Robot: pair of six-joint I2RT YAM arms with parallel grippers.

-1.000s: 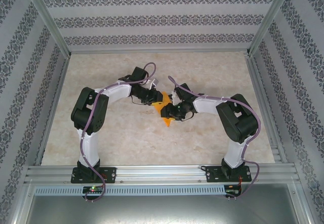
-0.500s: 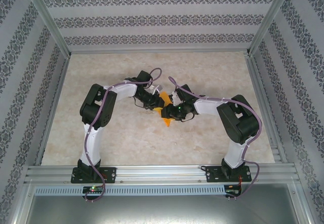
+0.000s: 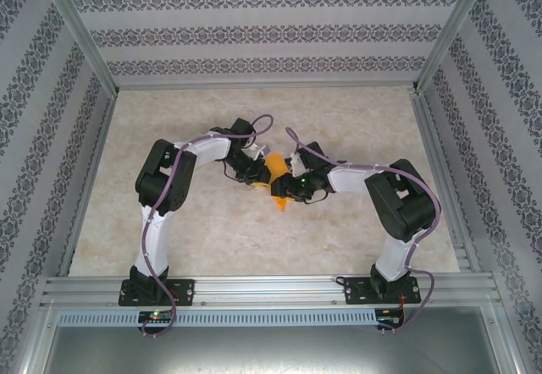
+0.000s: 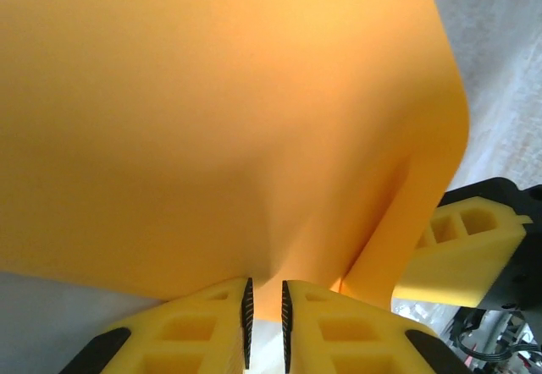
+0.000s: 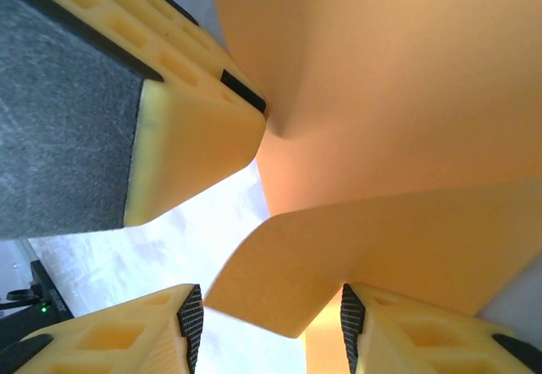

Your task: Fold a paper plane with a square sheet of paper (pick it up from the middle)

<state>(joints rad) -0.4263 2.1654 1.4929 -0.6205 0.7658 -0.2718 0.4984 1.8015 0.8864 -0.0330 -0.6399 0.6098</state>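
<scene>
Pincers: left pincer (image 4: 264, 310) is nipped down to a sliver, with the lower edge of the square sheet of paper (image 4: 212, 120) running straight in between its ribbed pads. That one has it. Right pincer (image 5: 267, 327) stands about half-wide, with a curled orange flap hanging in the gap, and nothing is clamped on that side yet.
Paper: it's up off the table (image 3: 212, 239), held between the two wrists at mid-table. The sheet bows and bends rather than lying flat, and one soft fold line runs down towards the left pincer.
Step in hand: by my reading, the right side is lining up for its bite on that loose flap while the left acts as anchor.
How to do it well: keep the left pinch firm and motionless. Bring the right jaws further onto the flap so they take a good depth of paper rather than just the tip, then close squarely. Ease apart only enough to take out the sag, because thin paper tears or slips if it is yanked.
Watch for: the flap sits nearer one right pad than the other, so a lopsided close could crumple it or push it out.
In the way: the pincers themselves. A yellow finger (image 5: 195, 112) of the left one sits just beside the right jaws, so there is very little room and a clash is the real hazard.
Around: bare marbled tabletop, patterned walls (image 3: 271, 31) and purple cables (image 3: 161, 222) along the arms, with no other object near the paper.
</scene>
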